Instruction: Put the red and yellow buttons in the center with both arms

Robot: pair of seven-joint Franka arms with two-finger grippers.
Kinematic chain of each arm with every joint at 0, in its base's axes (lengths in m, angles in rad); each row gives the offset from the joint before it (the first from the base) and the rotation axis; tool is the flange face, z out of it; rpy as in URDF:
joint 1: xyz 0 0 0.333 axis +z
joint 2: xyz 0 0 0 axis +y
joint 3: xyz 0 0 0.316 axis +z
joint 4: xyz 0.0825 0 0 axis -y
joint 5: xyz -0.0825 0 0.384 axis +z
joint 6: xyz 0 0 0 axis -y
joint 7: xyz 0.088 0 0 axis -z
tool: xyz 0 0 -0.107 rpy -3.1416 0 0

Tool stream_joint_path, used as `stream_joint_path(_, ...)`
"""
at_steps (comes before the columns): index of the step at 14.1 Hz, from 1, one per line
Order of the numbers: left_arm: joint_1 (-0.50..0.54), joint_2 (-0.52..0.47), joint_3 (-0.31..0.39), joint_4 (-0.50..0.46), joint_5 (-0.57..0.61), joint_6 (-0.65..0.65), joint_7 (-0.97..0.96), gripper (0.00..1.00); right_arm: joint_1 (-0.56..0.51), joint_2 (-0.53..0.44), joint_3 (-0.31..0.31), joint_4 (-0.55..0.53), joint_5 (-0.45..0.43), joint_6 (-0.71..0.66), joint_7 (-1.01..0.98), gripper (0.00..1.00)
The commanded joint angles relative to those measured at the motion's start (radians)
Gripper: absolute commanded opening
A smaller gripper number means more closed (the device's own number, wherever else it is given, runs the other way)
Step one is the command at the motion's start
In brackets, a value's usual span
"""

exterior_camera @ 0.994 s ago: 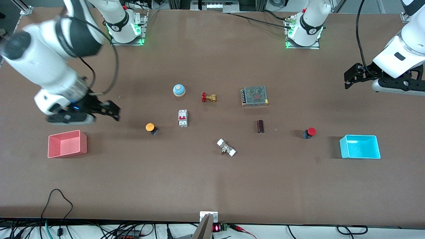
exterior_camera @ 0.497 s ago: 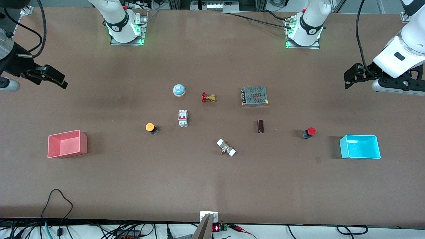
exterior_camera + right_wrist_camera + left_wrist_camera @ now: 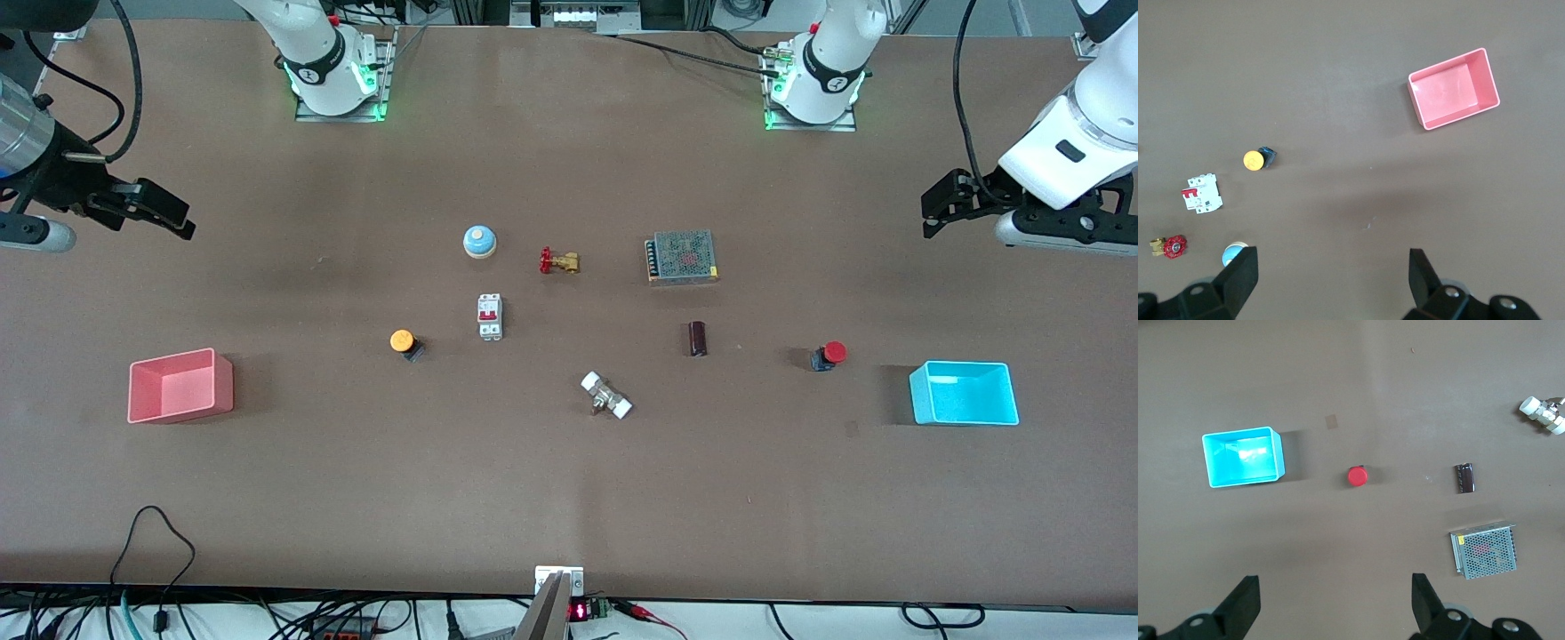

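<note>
The yellow button point(image 3: 402, 341) lies on the brown table toward the right arm's end, next to a white breaker; it also shows in the right wrist view point(image 3: 1253, 160). The red button point(image 3: 830, 354) lies toward the left arm's end, beside the cyan tray; it also shows in the left wrist view point(image 3: 1357, 476). The table's center point(image 3: 587, 329) holds a cluster of small parts. My right gripper point(image 3: 173, 218) is open and empty, up over the table's right-arm end point(image 3: 1331, 277). My left gripper point(image 3: 929, 212) is open and empty, up over the left-arm end point(image 3: 1335, 600).
A pink tray point(image 3: 224, 384) and a cyan tray point(image 3: 917, 400) stand at the two ends. Around the middle lie a blue bell point(image 3: 479, 241), a brass valve point(image 3: 558, 261), a mesh power supply point(image 3: 682, 257), a breaker point(image 3: 490, 316), a dark cylinder point(image 3: 698, 339) and a white-capped fitting point(image 3: 606, 396).
My right arm has swung up and away from above the pink tray to the table's right-arm end. The left arm and both buttons have not moved.
</note>
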Motion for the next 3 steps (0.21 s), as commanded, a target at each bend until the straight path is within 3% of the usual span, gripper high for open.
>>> stream_joint_path(1,-0.007,-0.007,0.007,0.001,0.005,-0.011,0.013,1.0,0.002,0.025,0.0,0.037,0.009,-0.023,0.003,1.0)
stream_joint_path(3,-0.007,-0.007,0.007,0.001,0.005,-0.012,0.016,1.0,0.002,0.025,0.0,0.037,0.009,-0.024,0.005,1.0)
